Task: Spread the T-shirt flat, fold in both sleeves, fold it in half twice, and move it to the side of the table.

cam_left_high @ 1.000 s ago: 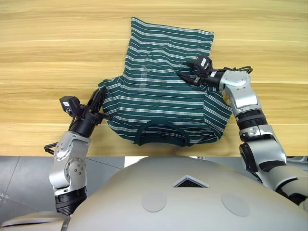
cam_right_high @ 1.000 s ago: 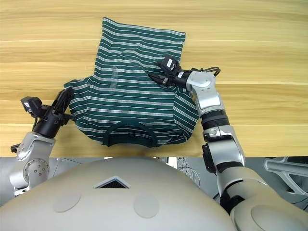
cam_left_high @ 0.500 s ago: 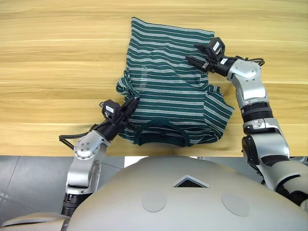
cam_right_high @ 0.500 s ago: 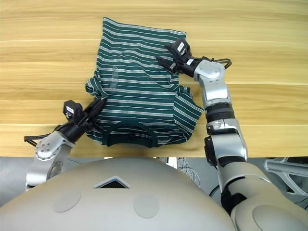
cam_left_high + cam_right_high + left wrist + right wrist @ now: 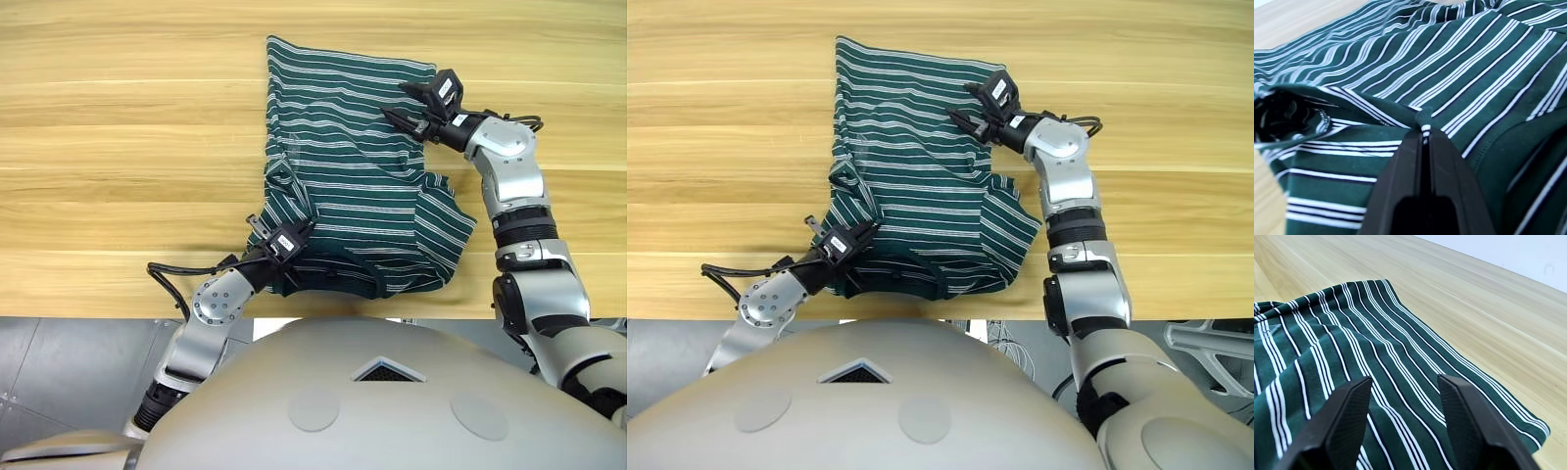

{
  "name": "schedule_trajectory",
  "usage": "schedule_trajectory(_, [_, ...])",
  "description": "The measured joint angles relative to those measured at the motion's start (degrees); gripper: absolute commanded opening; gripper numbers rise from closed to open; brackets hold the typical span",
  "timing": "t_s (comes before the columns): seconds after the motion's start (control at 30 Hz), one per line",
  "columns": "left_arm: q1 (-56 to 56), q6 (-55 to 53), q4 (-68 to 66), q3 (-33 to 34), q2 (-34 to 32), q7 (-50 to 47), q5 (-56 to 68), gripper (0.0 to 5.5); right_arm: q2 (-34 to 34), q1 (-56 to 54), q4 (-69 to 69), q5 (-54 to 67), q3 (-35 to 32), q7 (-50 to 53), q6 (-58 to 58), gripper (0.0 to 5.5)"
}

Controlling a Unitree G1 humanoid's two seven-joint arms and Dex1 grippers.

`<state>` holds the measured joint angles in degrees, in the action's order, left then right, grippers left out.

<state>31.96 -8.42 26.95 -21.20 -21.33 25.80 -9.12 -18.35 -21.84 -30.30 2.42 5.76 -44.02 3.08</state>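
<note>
A dark green T-shirt [image 5: 358, 157] with white stripes lies on the wooden table [image 5: 118, 127], collar toward the near edge. Its left sleeve [image 5: 284, 181] is folded in over the body, and the right sleeve [image 5: 446, 220] lies bunched at the near right. My left gripper [image 5: 306, 225] is shut on a pinch of fabric [image 5: 1422, 128] close to the collar at the near left. My right gripper [image 5: 394, 100] hovers open over the shirt's far right part, near the hem corner; nothing is between its fingers [image 5: 1347, 416].
Bare wood stretches left, right and beyond the shirt. The table's near edge [image 5: 98, 315] runs just below the collar, with grey floor under it. A black cable [image 5: 171, 279] loops from my left wrist over that edge.
My left gripper has swung right, dragging the left sleeve in over the shirt's body. My right gripper has moved off the shirt's middle toward its far right corner.
</note>
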Motion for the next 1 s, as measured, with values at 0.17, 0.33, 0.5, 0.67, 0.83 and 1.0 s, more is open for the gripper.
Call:
schedule_trajectory(0.17, [0.4,-2.4,1.0,-0.8,-1.5,1.4,0.8,1.12,0.8,0.0,0.0,0.0,0.0,0.4,0.1,2.50])
schedule_trajectory(0.33, [0.7,-5.4,5.1,-0.1,-1.8,2.6,5.2,1.97,1.0,0.2,0.4,0.0,0.1,0.4,0.6,2.50])
schedule_trajectory(0.5, [0.3,-7.9,13.8,4.5,-1.5,5.3,16.1,2.13,1.0,0.2,0.8,0.0,-0.2,1.0,1.8,2.50])
schedule_trajectory(0.67, [-15.0,-4.6,9.6,19.4,-6.1,11.8,27.3,2.13,-1.8,7.4,11.4,4.5,-4.2,0.4,2.0,2.50])
schedule_trajectory(0.83, [-38.5,-3.6,-12.0,18.9,-5.1,18.1,29.6,2.13,-4.9,12.9,17.9,6.8,-6.3,-0.9,1.7,2.50])
schedule_trajectory(1.0, [-57.6,-0.2,-41.3,14.2,1.9,19.4,25.3,2.13,-5.2,17.7,21.5,7.0,-6.9,-0.8,1.7,2.50])
